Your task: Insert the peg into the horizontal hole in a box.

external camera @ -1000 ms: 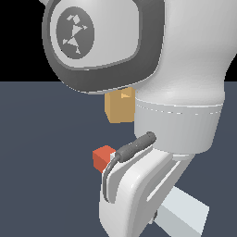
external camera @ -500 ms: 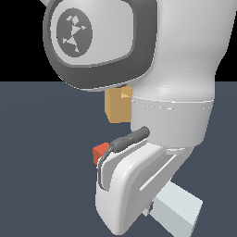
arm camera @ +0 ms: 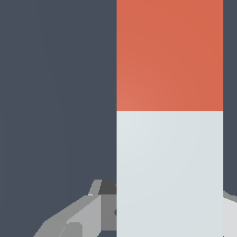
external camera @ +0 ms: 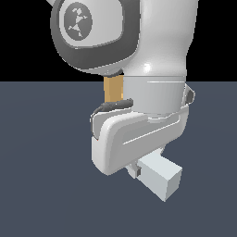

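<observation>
The peg fills the wrist view, its red-orange end (arm camera: 169,55) leading and its pale white-grey length (arm camera: 169,162) running back between my fingers. My gripper (arm camera: 169,215) is shut on the peg, with one grey finger (arm camera: 78,217) showing beside it. In the exterior view only the peg's white end (external camera: 160,178) sticks out below my hand (external camera: 139,139); the red end is hidden behind it. A narrow strip of the tan box (external camera: 113,90) shows behind the arm. The hole is hidden.
My arm's large white and grey links (external camera: 139,41) block the upper middle of the exterior view. A dark blue-grey floor (external camera: 41,185) lies all around.
My hand has swung across with the peg. The white end has risen and shifted toward the exterior view's left, and the red end has gone out of sight behind my hand.
</observation>
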`<state>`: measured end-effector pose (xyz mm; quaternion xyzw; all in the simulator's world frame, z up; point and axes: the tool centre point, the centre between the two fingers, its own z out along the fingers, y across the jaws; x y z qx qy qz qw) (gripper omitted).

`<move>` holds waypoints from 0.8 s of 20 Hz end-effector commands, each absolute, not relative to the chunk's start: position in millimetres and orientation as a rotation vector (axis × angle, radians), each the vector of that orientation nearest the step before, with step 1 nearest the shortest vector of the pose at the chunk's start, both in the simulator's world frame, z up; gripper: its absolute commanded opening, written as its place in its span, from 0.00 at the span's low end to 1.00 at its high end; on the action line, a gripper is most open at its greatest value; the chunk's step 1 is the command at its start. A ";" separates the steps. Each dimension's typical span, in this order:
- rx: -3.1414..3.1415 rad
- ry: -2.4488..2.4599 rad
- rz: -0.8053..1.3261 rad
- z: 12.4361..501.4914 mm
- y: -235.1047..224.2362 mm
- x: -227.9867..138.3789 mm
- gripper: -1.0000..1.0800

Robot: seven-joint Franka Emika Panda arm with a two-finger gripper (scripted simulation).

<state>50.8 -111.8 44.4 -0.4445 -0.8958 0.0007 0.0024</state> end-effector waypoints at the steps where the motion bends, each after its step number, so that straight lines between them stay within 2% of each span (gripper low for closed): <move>1: -1.446 -2.788 -0.001 55.0 -95.0 49.9 0.00; 16: -1.768 -2.596 -0.001 109.7 14.0 52.4 0.00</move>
